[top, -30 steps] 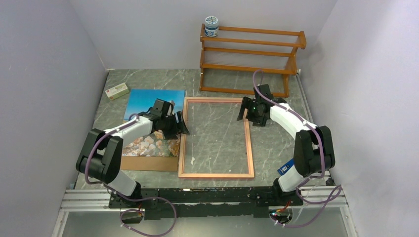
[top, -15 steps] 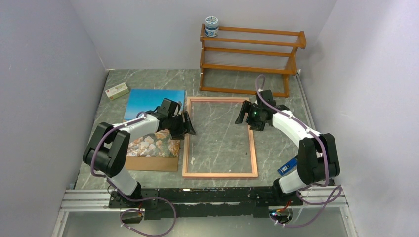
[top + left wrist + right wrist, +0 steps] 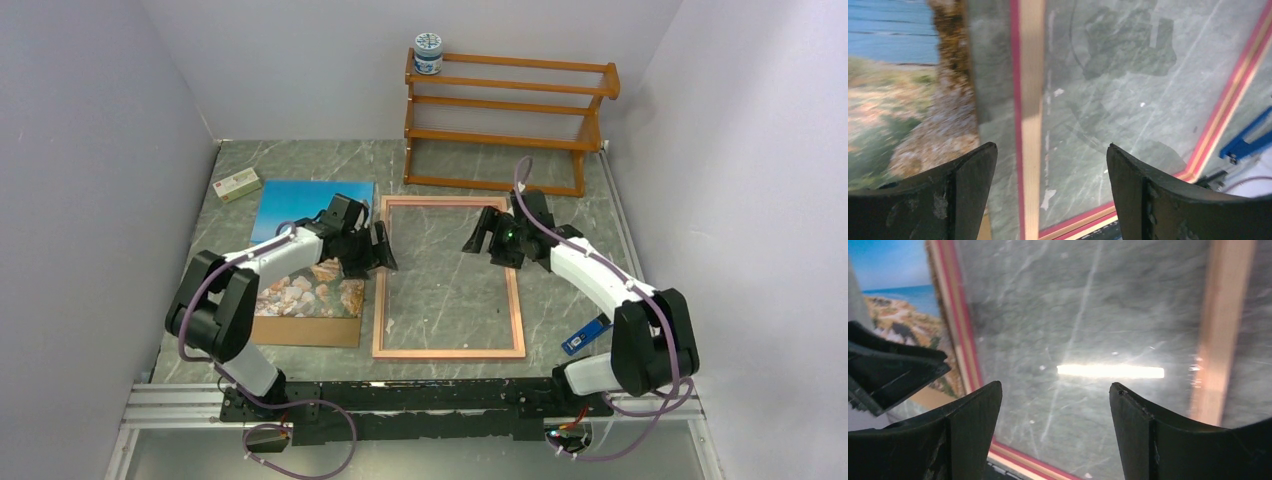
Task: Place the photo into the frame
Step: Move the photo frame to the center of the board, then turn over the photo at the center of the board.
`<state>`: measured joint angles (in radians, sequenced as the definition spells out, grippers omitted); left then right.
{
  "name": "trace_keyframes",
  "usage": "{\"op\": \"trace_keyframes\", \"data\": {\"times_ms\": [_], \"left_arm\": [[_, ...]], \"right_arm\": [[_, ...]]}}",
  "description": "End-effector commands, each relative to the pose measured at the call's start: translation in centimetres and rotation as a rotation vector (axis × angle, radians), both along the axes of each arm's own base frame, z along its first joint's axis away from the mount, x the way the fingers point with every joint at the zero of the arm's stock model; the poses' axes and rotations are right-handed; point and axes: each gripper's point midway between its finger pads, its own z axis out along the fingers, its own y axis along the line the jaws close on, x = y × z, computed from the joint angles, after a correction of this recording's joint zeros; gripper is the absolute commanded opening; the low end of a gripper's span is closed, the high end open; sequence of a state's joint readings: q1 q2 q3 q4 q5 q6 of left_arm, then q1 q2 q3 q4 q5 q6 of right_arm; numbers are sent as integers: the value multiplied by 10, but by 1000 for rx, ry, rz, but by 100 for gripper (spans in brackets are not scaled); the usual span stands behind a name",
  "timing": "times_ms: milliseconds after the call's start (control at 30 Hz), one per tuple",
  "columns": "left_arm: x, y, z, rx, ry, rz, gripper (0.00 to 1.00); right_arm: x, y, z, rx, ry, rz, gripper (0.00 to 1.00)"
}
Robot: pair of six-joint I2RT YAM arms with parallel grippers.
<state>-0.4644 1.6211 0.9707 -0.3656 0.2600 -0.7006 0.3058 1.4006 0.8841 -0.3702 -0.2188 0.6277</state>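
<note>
The frame (image 3: pixel 450 353) lies flat in the middle of the table, pale wood side up, with the marble showing through its clear pane. To its left lies the photo (image 3: pixel 300 200), picture side up, partly under my left arm. My left gripper (image 3: pixel 377 248) is open and straddles the frame's left rail (image 3: pixel 1030 100) without touching it; the photo (image 3: pixel 893 75) shows beside it. Over the pane near the frame's upper right hangs my right gripper (image 3: pixel 488 235), open and empty. The right wrist view shows the pane (image 3: pixel 1088 315), both side rails and the photo (image 3: pixel 893 290).
A brown fibreboard panel (image 3: pixel 300 331) lies under the photo. An orange-brown wooden rack (image 3: pixel 505 120) stands at the back with a white jar (image 3: pixel 428 53) on top. A small box (image 3: pixel 238 184) sits at the far left, a blue item (image 3: pixel 585 335) beside the right arm.
The frame has slid slightly to the right. My left gripper has followed its left rail and opened wider. My right gripper has moved left from the right rail to over the pane.
</note>
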Motion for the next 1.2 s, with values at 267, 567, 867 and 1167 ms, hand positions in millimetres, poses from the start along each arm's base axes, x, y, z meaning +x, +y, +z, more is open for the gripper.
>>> {"op": "trace_keyframes", "data": {"times_ms": [267, 567, 867, 1167], "left_arm": [[45, 102, 64, 229, -196, 303, 88], [85, 155, 89, 213, -271, 476, 88], [98, 187, 71, 253, -243, 457, 90], [107, 248, 44, 294, -164, 528, 92]], "right_arm": [[-8, 122, 50, 250, -77, 35, 74], [-34, 214, 46, 285, -4, 155, 73], [-59, 283, 17, 270, 82, 290, 71], [-40, 283, -10, 74, 51, 195, 71]]}}
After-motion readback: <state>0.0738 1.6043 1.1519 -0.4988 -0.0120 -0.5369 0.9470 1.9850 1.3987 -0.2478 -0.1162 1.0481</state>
